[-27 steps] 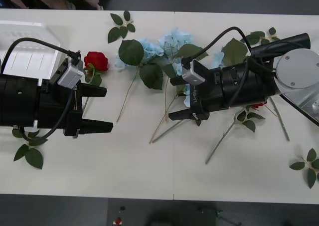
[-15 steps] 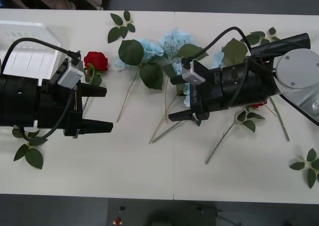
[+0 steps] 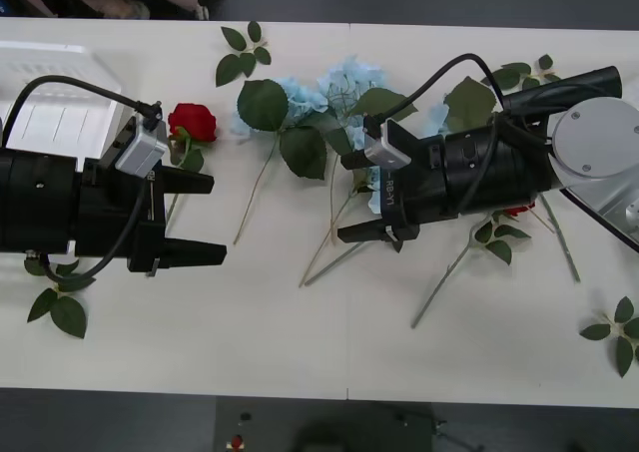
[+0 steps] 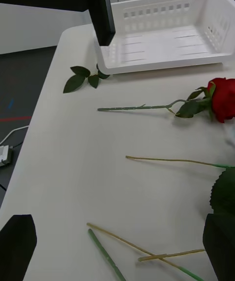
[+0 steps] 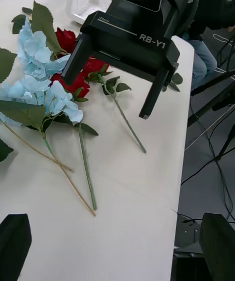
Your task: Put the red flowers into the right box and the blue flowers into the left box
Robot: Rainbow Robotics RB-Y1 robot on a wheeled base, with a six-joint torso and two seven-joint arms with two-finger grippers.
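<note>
A: White tabletop (image 3: 280, 342) is filling the scene, dark floor along the near and far edges. Going L to R, what's lying there?

B: Far L, the big white plastic tray w/ raised rim and slotted, ribbed base (image 3: 55, 63) is sitting at the table's L end, i.e. the left box, nothing in it yet. The left gripper (image 3: 205, 219) is hovering just beside it, black fingers spread wide, gripping nothing. One deep-red fabric rose on a thin green stem (image 3: 192, 122) is lying near its upper finger; prob. the arm is parking there, ready for it.

A: Mid-table?

B: Pale sky-blue petal clusters w/ big dark-green leaves (image 3: 344, 88) are lying in a heap, long stems fanning toward the near edge. The right gripper (image 3: 371, 197) is hanging over those stems, fingers wide apart too, holding nothing; I'd say it's lining up on a stem, since that's the thin graspable part.

A: Other reds?

B: More red blooms (image 5: 73, 82) are lying under the R arm, touching the blue heads, so not sorted yet. The pale thin-rimmed shallow tray (image 3: 621, 213), the right box, is peeking out at far R.

A: Any change vs 0.5 s ago?

B: None I can spot: arms, flowers and trays are all sitting as before.
</note>
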